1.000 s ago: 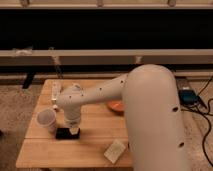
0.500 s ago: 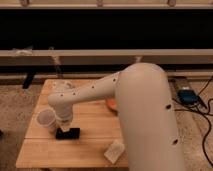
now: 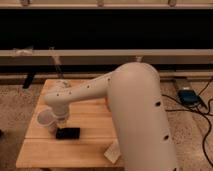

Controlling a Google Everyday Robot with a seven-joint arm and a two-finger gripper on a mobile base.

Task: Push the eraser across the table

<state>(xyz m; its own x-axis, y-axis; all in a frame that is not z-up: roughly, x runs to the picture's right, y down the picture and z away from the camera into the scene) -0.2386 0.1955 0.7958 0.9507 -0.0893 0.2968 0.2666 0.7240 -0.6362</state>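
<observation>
the eraser [image 3: 68,133] lies near and left on the table [image 3: 92,112], just beside the cup [image 3: 46,120]. the gripper [image 3: 62,121] is set at its far left edge, perhaps touching; its opening cannot be told. pressure should be kept low and centred so the eraser is slid, not spun.

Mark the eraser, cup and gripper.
eraser [image 3: 68,133], camera view, middle of its black top.
cup [image 3: 47,126], camera view, its side wall.
gripper [image 3: 63,122], camera view, tip just above the eraser, beside the cup.

Flat black eraser [image 3: 68,133] on plank table [image 3: 92,147] (left half); pincer [image 3: 62,123] just above.
</observation>
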